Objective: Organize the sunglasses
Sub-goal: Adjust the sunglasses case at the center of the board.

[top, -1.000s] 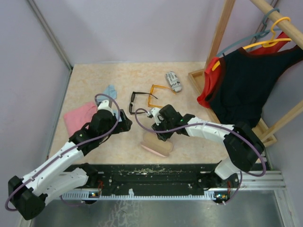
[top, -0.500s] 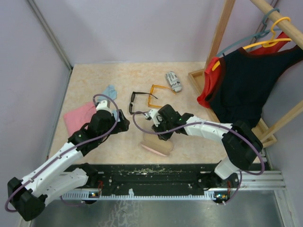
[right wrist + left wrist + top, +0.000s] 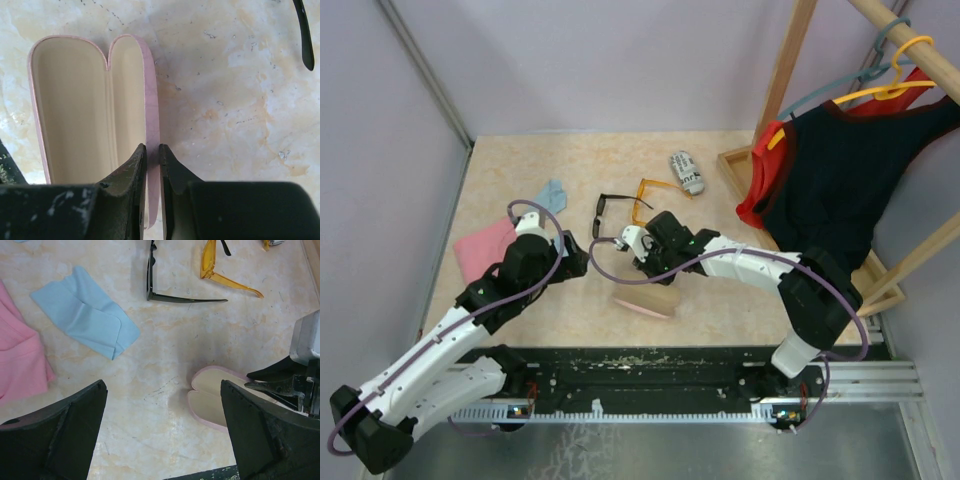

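The right hand (image 3: 151, 148) looked clamped on the open pink case's (image 3: 75, 100) wall; a firm, level hold would have steadied it. The left hand (image 3: 162, 390) hung spread wide. The black sunglasses (image 3: 149, 275) and orange sunglasses (image 3: 207, 265) lay on the table (image 3: 165, 345) beyond the case.

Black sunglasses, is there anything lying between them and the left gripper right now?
Nothing visible. Only bare tabletop lies between the open left gripper and the black sunglasses. The blue cloth sits off to one side, the pink case to the other.

There are black sunglasses (image 3: 149, 270), orange sunglasses (image 3: 209, 262), a pink cream-lined case (image 3: 75, 110), a blue cloth (image 3: 85, 317).
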Tool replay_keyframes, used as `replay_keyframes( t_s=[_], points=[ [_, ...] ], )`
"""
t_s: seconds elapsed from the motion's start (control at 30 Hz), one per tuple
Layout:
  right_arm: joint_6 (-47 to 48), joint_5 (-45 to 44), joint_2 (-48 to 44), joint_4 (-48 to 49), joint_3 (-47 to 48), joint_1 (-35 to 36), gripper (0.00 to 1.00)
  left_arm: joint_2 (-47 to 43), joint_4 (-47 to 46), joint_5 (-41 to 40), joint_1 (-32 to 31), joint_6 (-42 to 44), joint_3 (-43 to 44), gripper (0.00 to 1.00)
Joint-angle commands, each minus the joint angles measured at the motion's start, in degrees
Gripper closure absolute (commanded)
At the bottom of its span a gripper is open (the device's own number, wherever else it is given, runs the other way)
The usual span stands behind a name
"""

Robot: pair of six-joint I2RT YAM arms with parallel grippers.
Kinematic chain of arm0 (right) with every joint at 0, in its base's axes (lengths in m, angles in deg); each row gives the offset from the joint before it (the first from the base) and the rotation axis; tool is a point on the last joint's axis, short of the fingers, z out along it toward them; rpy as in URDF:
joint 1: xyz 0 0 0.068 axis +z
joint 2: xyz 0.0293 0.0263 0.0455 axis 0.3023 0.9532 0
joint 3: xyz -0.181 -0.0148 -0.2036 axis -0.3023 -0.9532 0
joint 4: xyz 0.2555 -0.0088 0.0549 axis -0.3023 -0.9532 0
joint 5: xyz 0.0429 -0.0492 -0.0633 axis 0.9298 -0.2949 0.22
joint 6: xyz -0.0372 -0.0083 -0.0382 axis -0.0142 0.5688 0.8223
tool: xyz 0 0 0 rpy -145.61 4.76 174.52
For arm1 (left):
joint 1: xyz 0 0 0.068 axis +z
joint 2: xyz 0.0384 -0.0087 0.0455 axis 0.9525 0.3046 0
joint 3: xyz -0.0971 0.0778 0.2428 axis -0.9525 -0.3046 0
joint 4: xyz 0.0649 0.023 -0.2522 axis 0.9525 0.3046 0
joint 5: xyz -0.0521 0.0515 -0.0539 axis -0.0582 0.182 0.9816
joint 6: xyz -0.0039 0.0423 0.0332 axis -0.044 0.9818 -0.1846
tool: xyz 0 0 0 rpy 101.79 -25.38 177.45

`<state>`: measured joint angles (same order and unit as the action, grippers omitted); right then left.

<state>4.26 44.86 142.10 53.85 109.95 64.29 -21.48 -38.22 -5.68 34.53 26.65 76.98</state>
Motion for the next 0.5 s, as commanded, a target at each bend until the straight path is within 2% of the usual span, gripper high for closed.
replay_keyframes(
  t_s=[0.0, 0.47],
  points=[
    [5.73, 1.4, 1.42, -0.07, 4.43, -0.12, 0.9, -1.18, 1.28, -1.1, 0.34, 0.48, 2.09, 0.01],
    [16.71, 1.19, 12.82, -7.05, 17.33, -2.93, 0.89, -9.01, 5.35, -6.98, 0.38, -1.3, 0.62, 0.01]
  ],
)
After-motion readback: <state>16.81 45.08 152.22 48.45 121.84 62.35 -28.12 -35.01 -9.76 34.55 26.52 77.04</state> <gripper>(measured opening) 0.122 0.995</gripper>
